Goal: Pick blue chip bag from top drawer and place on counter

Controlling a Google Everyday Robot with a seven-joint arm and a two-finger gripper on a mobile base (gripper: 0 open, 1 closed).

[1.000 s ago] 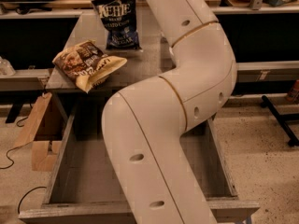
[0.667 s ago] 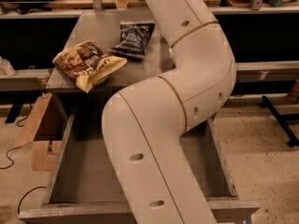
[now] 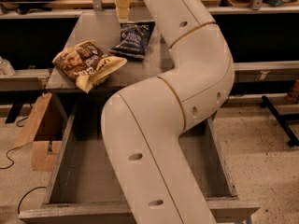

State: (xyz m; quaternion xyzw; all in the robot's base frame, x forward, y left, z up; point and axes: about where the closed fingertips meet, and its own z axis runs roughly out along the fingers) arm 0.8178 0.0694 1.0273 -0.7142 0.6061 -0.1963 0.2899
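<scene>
The blue chip bag (image 3: 133, 38) lies flat on the grey counter (image 3: 91, 29), near its middle, free of any hold. My gripper (image 3: 131, 12) hangs just above and behind the bag at the top edge of the view. One tan finger (image 3: 123, 3) shows and the other is hidden by my arm; the gripper is open and holds nothing. The top drawer (image 3: 57, 171) is pulled out below the counter, with nothing visible inside. My white arm (image 3: 187, 92) crosses over the drawer and hides its middle.
A larger brown-and-yellow snack bag (image 3: 86, 64) lies at the counter's front left, overhanging the edge. A cardboard box (image 3: 39, 136) stands on the floor left of the drawer. A black stand leg (image 3: 279, 119) lies at right. Tan desks (image 3: 56, 1) run behind.
The blue chip bag was held upright over the counter; it has been let go and now lies flat. The gripper has opened wider and stayed in place.
</scene>
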